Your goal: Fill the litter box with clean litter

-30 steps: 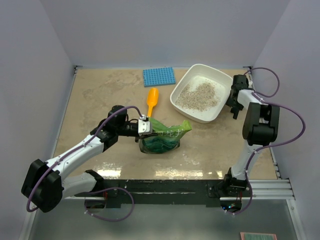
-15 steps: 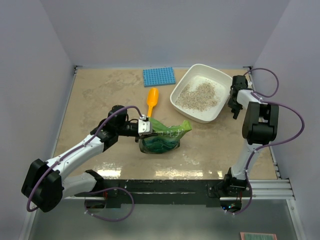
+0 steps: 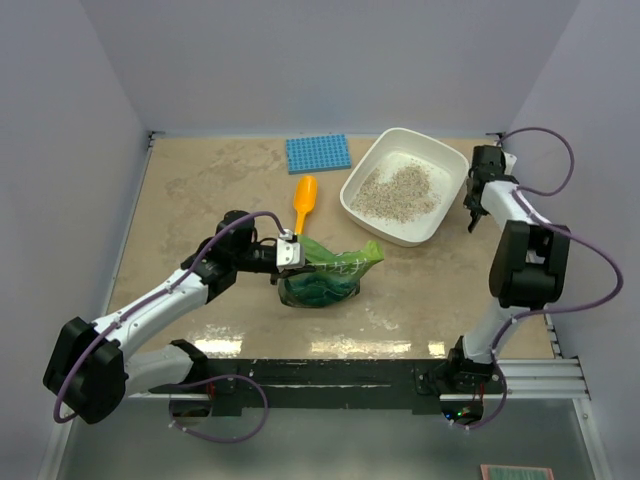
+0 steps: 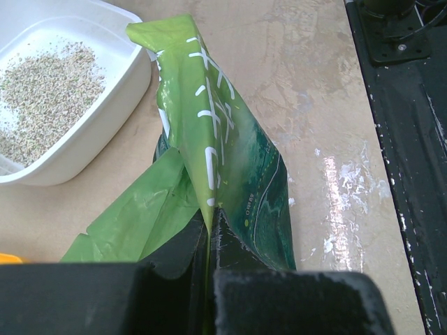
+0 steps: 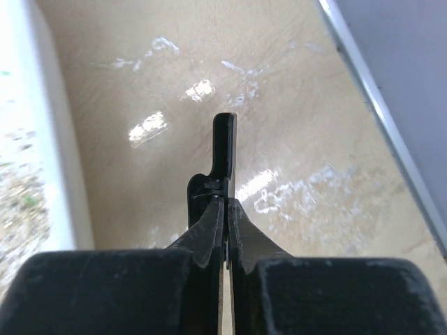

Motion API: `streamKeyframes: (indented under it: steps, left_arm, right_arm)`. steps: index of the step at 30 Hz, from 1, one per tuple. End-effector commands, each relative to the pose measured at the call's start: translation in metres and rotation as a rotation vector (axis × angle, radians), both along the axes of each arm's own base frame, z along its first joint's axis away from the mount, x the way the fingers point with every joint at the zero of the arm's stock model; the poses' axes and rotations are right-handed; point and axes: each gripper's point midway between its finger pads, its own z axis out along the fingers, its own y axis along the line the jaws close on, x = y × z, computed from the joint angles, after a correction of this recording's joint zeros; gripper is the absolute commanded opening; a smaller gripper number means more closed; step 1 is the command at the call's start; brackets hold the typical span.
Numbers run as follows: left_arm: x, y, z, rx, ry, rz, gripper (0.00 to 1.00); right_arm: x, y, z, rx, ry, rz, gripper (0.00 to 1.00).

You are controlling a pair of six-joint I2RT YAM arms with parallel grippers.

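Note:
The white litter box [image 3: 404,235] stands at the back right, with a loose heap of clean litter [image 3: 398,192] inside. My left gripper [image 3: 292,250] is shut on the top edge of a green foil bag [image 3: 325,275] that stands mid-table. In the left wrist view the bag's fold [image 4: 223,153] is pinched between my left gripper's [image 4: 209,220] jaws, and the litter box [image 4: 105,118] and litter [image 4: 42,91] lie beyond it. My right gripper [image 3: 471,220] hangs just right of the box, shut on a small black tool. The right wrist view shows my right gripper [image 5: 225,199] over bare table beside the box wall [image 5: 49,139].
An orange scoop [image 3: 303,200] lies between the bag and the box's left side. A blue studded mat [image 3: 317,152] sits at the back centre. The right wall's base [image 5: 377,105] runs close to my right gripper.
My right gripper has shut on a small black tool and drifted a little right and back, away from the box rim. The left arm and the bag have stayed still.

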Motion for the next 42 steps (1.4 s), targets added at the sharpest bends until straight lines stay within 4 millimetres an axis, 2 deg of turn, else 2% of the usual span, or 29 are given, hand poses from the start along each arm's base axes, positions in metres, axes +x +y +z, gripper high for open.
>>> streamKeyframes:
  steps: [1,3,4,7,8,10,11,12,14,16,17,19,20,22,23,25,26,28,29,31,32,33,35,36,37,38,39,40,42]
  left_arm:
    - [0.001,-0.013,0.022,-0.062,-0.051,-0.054,0.00]
    - [0.003,-0.014,0.024,-0.061,-0.049,-0.047,0.00]
    - [0.003,-0.014,0.025,-0.062,-0.049,-0.048,0.01]
    - [0.004,-0.013,0.031,-0.069,-0.074,-0.043,0.05]
    - [0.005,-0.013,0.037,-0.075,-0.086,-0.037,0.05]
    - [0.004,-0.012,0.042,-0.066,-0.087,-0.039,0.09]
    - [0.006,-0.013,0.054,-0.076,-0.105,-0.038,0.10]
    - [0.003,-0.011,0.052,-0.053,-0.080,-0.042,0.12]
    - [0.006,-0.011,0.069,-0.060,-0.105,-0.037,0.15]
    - [0.006,-0.008,0.074,-0.043,-0.086,-0.021,0.17]
    - [0.009,-0.010,0.086,-0.047,-0.096,-0.020,0.18]
    - [0.008,-0.007,0.086,-0.015,-0.060,-0.006,0.19]
    - [0.011,-0.008,0.096,-0.019,-0.064,0.003,0.19]
    - [0.010,-0.006,0.101,-0.006,-0.026,0.022,0.19]
    - [0.010,-0.005,0.114,-0.019,-0.037,0.028,0.19]
    - [0.008,-0.005,0.125,-0.037,-0.002,0.051,0.21]
    - [0.008,-0.006,0.140,-0.063,-0.008,0.058,0.24]
    - [0.002,-0.008,0.157,-0.110,0.060,0.067,0.27]
    - [-0.001,-0.010,0.168,-0.132,0.070,0.057,0.29]
    - [-0.009,-0.014,0.180,-0.165,0.158,0.036,0.31]
    - [-0.011,-0.017,0.187,-0.179,0.187,0.021,0.32]
    - [-0.014,-0.020,0.196,-0.207,0.241,0.010,0.33]
    - [-0.025,-0.025,0.203,-0.232,0.314,-0.062,0.34]
    - [-0.030,-0.028,0.213,-0.266,0.345,-0.098,0.34]
    - [-0.038,-0.030,0.208,-0.274,0.388,-0.148,0.34]
    - [-0.043,-0.029,0.216,-0.311,0.386,-0.175,0.33]
    - [-0.050,-0.029,0.235,-0.384,0.373,-0.214,0.33]
    - [-0.054,-0.029,0.224,-0.391,0.407,-0.235,0.33]
    - [-0.067,-0.025,0.240,-0.458,0.404,-0.293,0.34]
  right_arm:
    - [-0.001,0.011,0.099,0.019,-0.267,0.017,0.00]
    - [-0.009,0.019,0.117,0.040,-0.322,0.037,0.00]
    - [-0.016,0.023,0.141,0.041,-0.389,0.053,0.00]
    - [-0.028,0.047,0.163,0.062,-0.448,0.131,0.00]
    - [-0.035,0.067,0.179,0.095,-0.492,0.202,0.00]
    - [-0.042,0.089,0.200,0.132,-0.556,0.288,0.00]
    - [-0.051,0.100,0.222,0.141,-0.611,0.343,0.00]
    - [-0.054,0.126,0.232,0.196,-0.638,0.453,0.00]
    - [-0.063,0.145,0.260,0.207,-0.697,0.549,0.00]
    - [-0.076,0.166,0.278,0.244,-0.721,0.655,0.00]
    - [-0.081,0.178,0.289,0.254,-0.737,0.703,0.00]
    - [-0.094,0.201,0.298,0.316,-0.752,0.820,0.00]
    - [-0.100,0.213,0.299,0.347,-0.756,0.871,0.00]
    - [-0.118,0.238,0.312,0.414,-0.806,1.018,0.00]
    - [-0.123,0.248,0.306,0.443,-0.802,1.065,0.00]
    - [-0.142,0.267,0.314,0.494,-0.832,1.203,0.00]
    - [-0.148,0.275,0.311,0.517,-0.826,1.251,0.00]
    - [-0.162,0.285,0.318,0.539,-0.851,1.333,0.00]
    - [-0.177,0.296,0.319,0.592,-0.844,1.421,0.00]
    - [-0.196,0.306,0.332,0.623,-0.887,1.519,0.00]
    - [-0.216,0.312,0.337,0.662,-0.893,1.593,0.00]
    - [-0.227,0.314,0.345,0.662,-0.924,1.648,0.00]
    - [-0.251,0.319,0.350,0.705,-0.942,1.723,0.00]
    - [-0.262,0.322,0.354,0.714,-0.953,1.787,0.00]
    - [-0.267,0.322,0.356,0.719,-0.957,1.801,0.00]
    - [-0.272,0.324,0.356,0.735,-0.951,1.819,0.00]
    - [-0.277,0.324,0.358,0.738,-0.959,1.834,0.00]
    - [-0.280,0.325,0.361,0.738,-0.974,1.847,0.00]
    - [-0.283,0.327,0.365,0.763,-0.983,1.854,0.00]
